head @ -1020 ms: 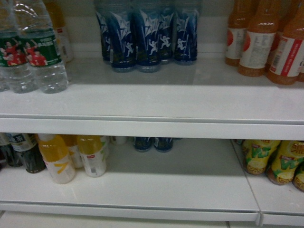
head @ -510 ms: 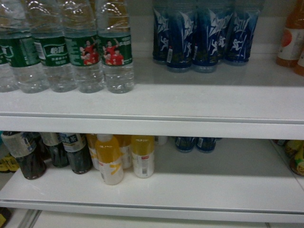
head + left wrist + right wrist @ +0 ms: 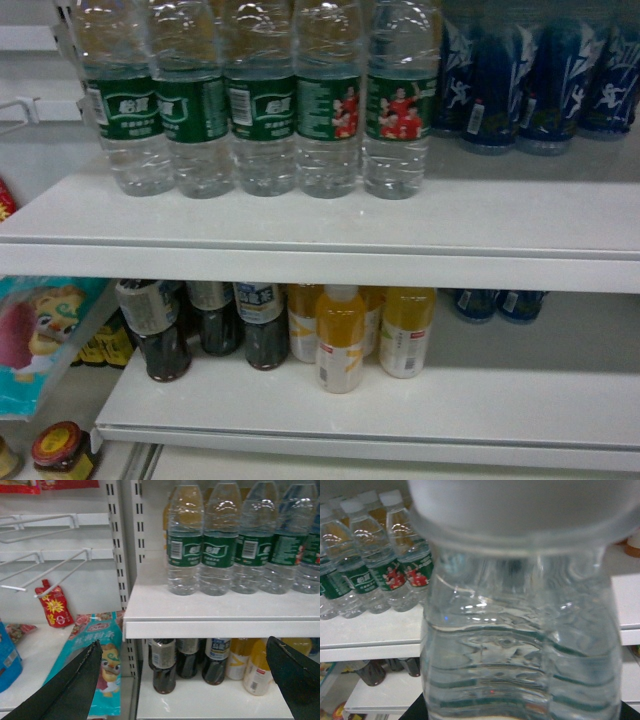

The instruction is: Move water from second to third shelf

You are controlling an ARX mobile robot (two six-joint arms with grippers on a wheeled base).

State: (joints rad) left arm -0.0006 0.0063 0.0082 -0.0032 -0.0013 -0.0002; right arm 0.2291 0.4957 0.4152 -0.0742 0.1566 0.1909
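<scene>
Head faces shelves level, left wrist views the same water bottles, right wrist perhaps closest.

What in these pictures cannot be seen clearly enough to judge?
- Right wrist view: the water bottle fills the frame, hiding the right tool, so its grip cannot be told.
- Head view: neither tool appears; the top edge cuts off the water bottles' caps.
- Left wrist view: only the left tool's fingertips show, spread wide.
</scene>
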